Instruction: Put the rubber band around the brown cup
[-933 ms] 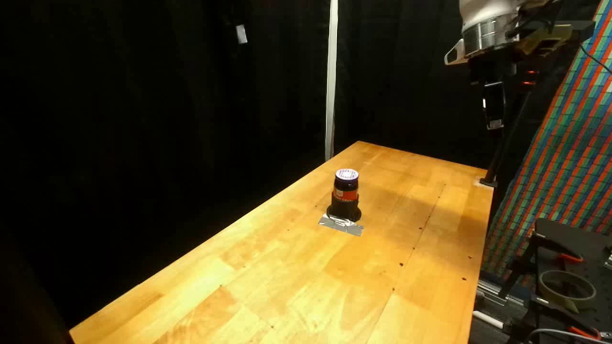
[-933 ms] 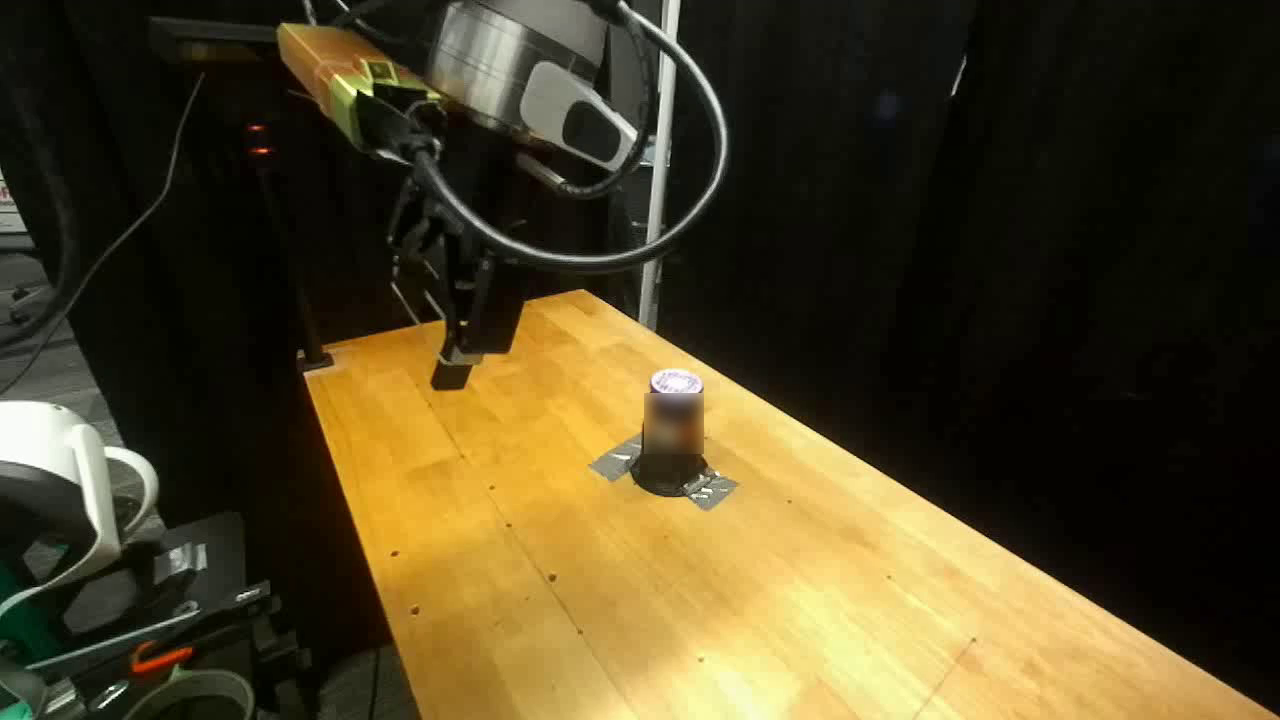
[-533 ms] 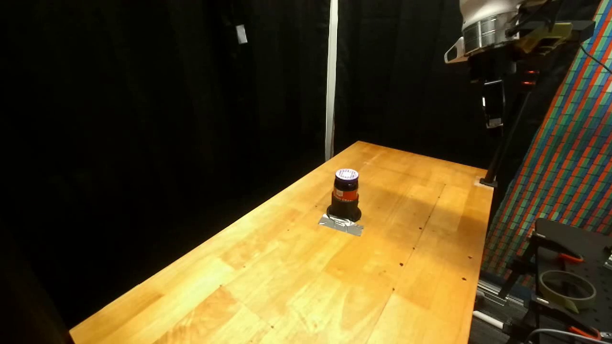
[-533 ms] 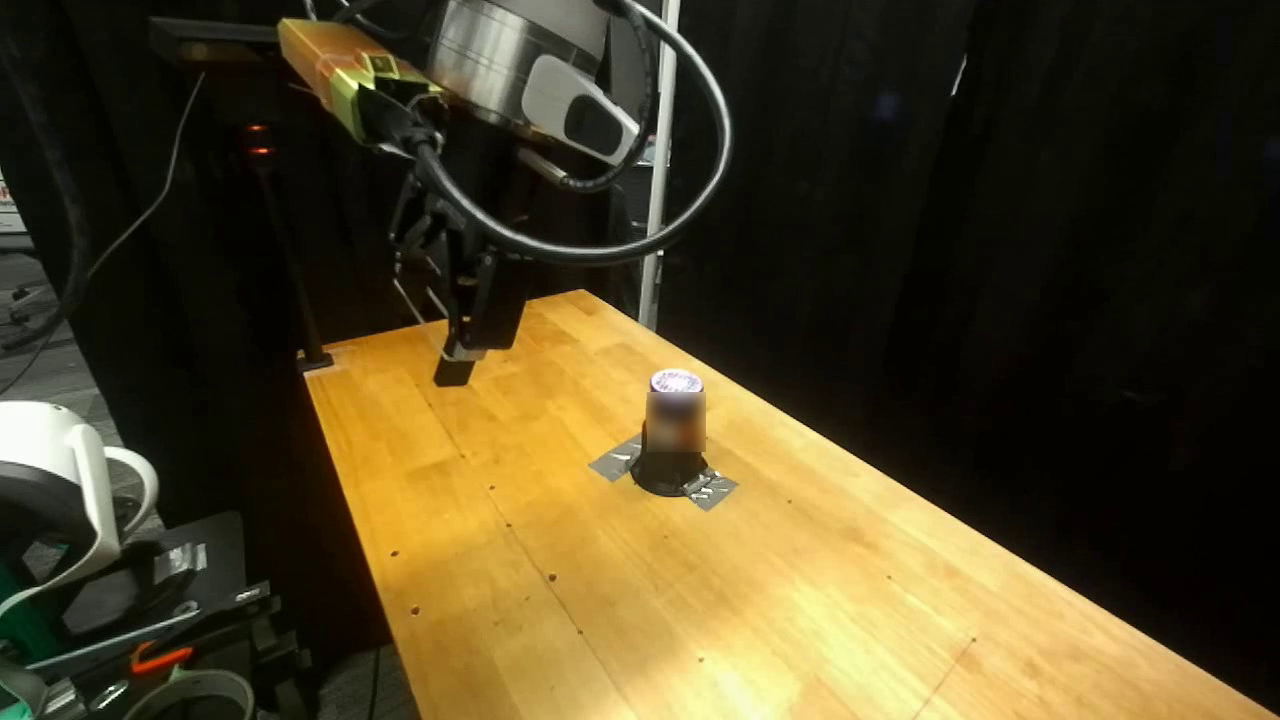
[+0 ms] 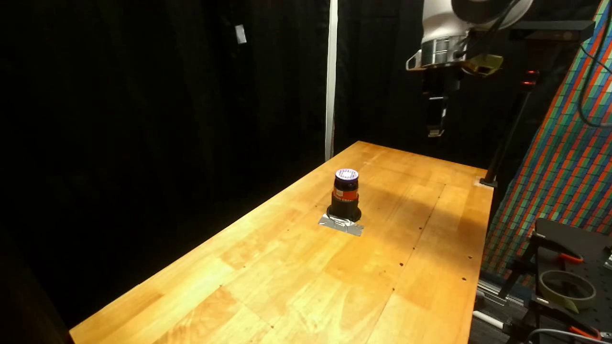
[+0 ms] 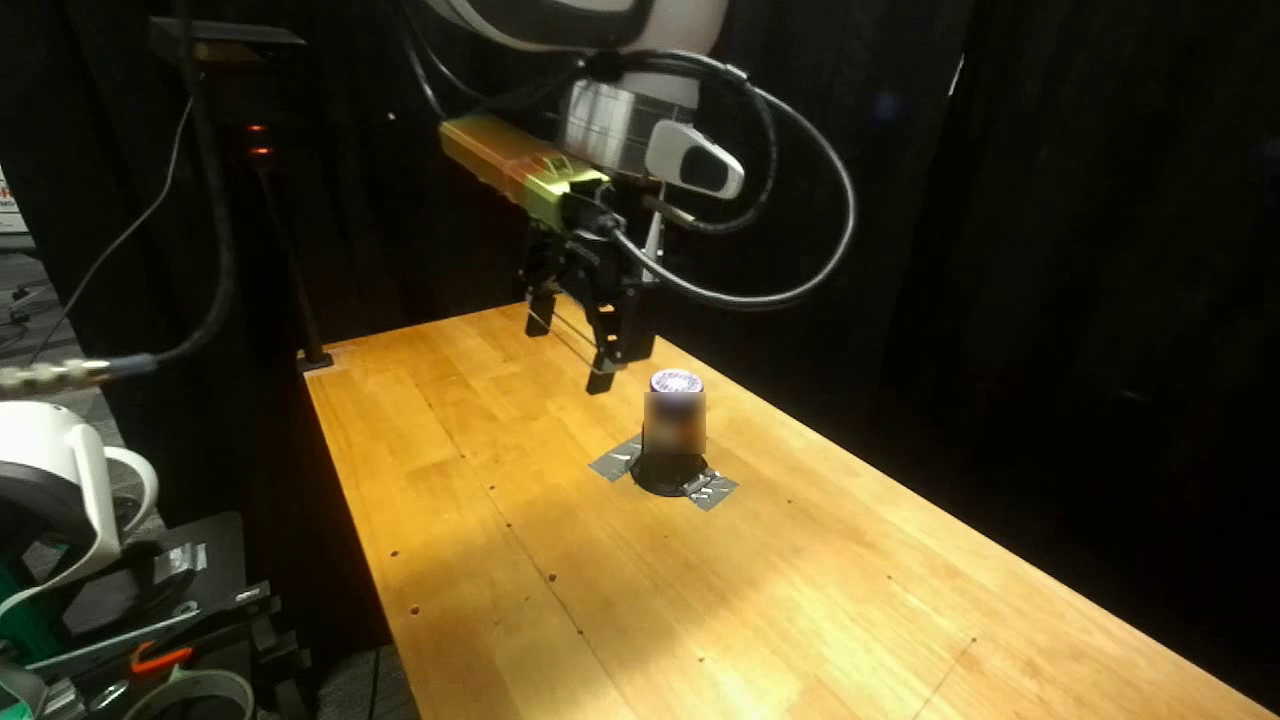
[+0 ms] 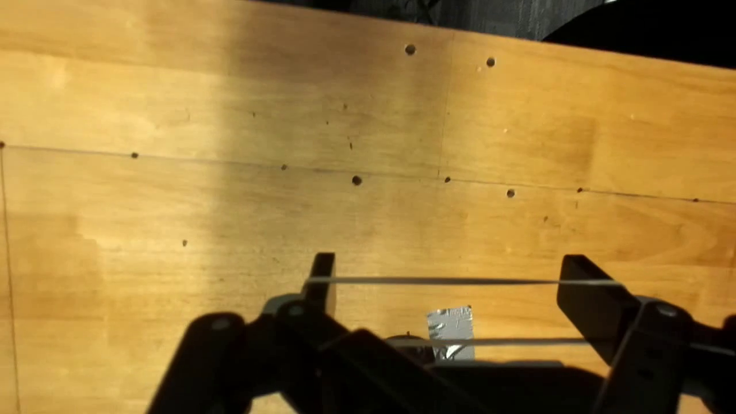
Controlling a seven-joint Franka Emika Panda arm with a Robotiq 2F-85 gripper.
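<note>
The brown cup (image 5: 345, 195) is a small squat cylinder with a pale patterned top, a dark upper part and an orange label. It stands upright on a black base (image 6: 670, 475) taped to the table; its middle is blurred in an exterior view. My gripper (image 6: 569, 352) is open, in the air up beside and behind the cup. It also shows dark and edge-on in an exterior view (image 5: 435, 133). In the wrist view my gripper (image 7: 451, 277) has its fingers wide apart, with the rubber band (image 7: 437, 281) stretched around both. There the base's dark edge shows low down, mostly hidden by the gripper.
Silver tape (image 5: 342, 225) holds the base to the wooden table (image 5: 287, 267). A black stand pole (image 5: 507, 129) rises at the table's far corner. A side cart (image 5: 593, 248) with a tape roll (image 5: 567, 289) stands beside the table. A cable loop (image 6: 850, 210) hangs from the arm.
The arm has moved sideways over the table, closer to the cup, and the gripper has turned, so both fingers now show apart. The cup and base have not moved.
</note>
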